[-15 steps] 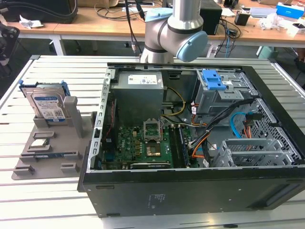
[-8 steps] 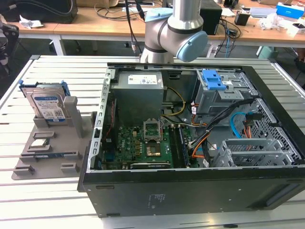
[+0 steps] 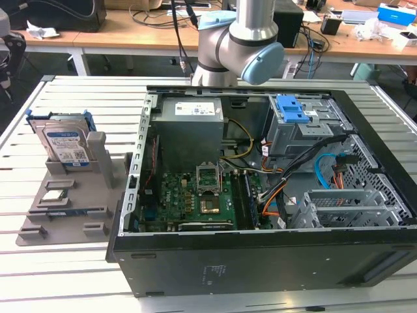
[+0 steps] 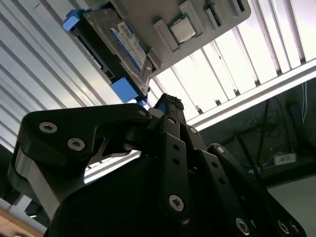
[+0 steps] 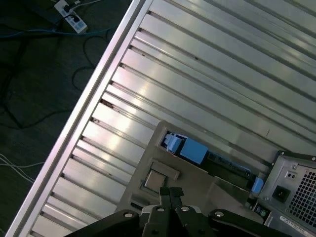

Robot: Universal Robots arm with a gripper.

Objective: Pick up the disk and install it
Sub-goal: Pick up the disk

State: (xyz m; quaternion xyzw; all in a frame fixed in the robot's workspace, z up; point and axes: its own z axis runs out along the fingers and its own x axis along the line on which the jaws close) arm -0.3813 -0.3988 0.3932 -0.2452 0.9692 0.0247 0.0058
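My gripper (image 5: 171, 192), pressed together and empty, hangs near the disk (image 4: 118, 42) standing on edge in the holder (image 4: 143, 12) ahead of my fingertips; a clean grasp needs jaws spread, squared to its faces.

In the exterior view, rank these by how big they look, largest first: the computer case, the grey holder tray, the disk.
1. Computer case
2. Grey holder tray
3. Disk, clearly the smallest

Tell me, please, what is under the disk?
The disk leans in a grey holder that lies on the slatted table. The holder's posts cover its lower edge, so the slot below is hidden.
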